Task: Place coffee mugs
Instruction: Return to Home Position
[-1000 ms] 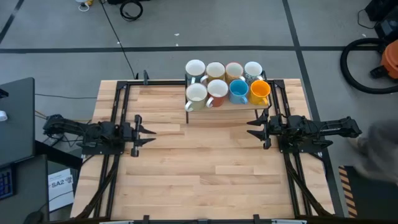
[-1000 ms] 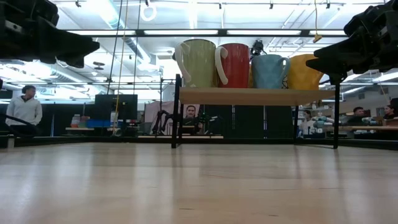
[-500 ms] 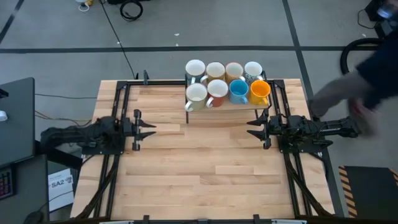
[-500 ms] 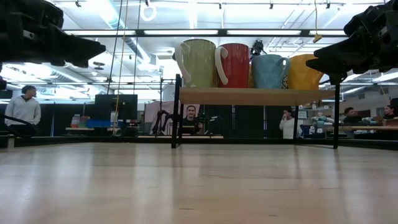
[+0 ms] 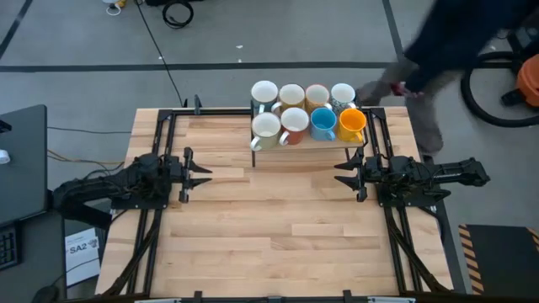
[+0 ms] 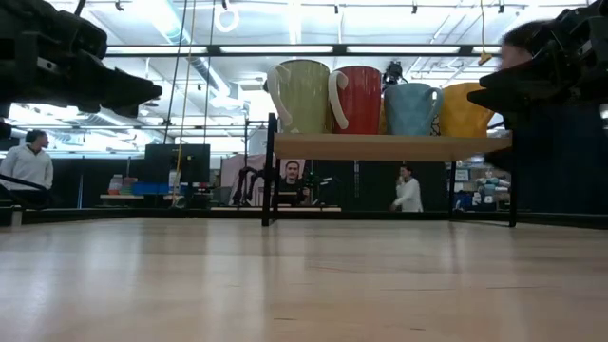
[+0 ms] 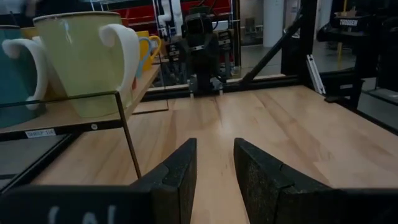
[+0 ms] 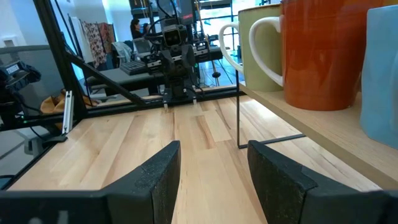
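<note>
Eight coffee mugs stand upright in two rows on a small raised rack (image 5: pixel 305 145) at the middle of the table's far edge. The near row holds a pale green mug (image 5: pixel 266 126), a reddish-brown one (image 5: pixel 295 123), a blue one (image 5: pixel 323 123) and an orange one (image 5: pixel 352 124). The low view shows this row on the wooden shelf (image 6: pixel 389 145). My left gripper (image 5: pixel 202 172) hovers at the table's left side, open, with nothing between its fingers (image 7: pixel 180 165); the pale green mug (image 7: pixel 84 59) stands ahead of it. My right gripper (image 5: pixel 341 174) hovers at the right side, open with nothing in it (image 8: pixel 211 149), near the rack's corner.
A person leans in from beyond the table's far right corner, a hand (image 5: pixel 375 91) close to the far-row mugs. Black frame rails (image 5: pixel 160 135) run along the table's left and right sides. Bare wood (image 5: pixel 278 219) lies between the arms and toward the near edge.
My left arm has swung about its base: its gripper has gone a little toward the far edge and now points more toward the rack, still open. A person has walked in from the right and reached toward the mugs. The mugs stand as before.
</note>
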Controlling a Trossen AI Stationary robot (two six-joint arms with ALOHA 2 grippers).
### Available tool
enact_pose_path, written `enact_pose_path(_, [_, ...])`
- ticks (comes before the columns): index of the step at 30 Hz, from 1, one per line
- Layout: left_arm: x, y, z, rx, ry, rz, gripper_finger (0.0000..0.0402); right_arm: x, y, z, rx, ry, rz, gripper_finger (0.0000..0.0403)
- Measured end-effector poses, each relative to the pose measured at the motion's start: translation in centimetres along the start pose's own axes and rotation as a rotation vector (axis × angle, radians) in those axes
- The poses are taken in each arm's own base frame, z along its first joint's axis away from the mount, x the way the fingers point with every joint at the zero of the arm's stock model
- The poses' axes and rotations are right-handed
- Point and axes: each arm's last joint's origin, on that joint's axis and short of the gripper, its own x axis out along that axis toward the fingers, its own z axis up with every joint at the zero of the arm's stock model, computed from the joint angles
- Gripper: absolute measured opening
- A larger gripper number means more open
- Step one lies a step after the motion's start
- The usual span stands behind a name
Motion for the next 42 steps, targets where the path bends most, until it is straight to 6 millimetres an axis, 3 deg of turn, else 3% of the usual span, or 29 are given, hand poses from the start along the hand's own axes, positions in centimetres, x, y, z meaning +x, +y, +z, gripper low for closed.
enact_pose_path(42, [-0.4,-0.1,1.1,-0.007,-0.119,0.007,0.0114,0.0,0.0,0.0,0.000,0.000,0.000,0.0192])
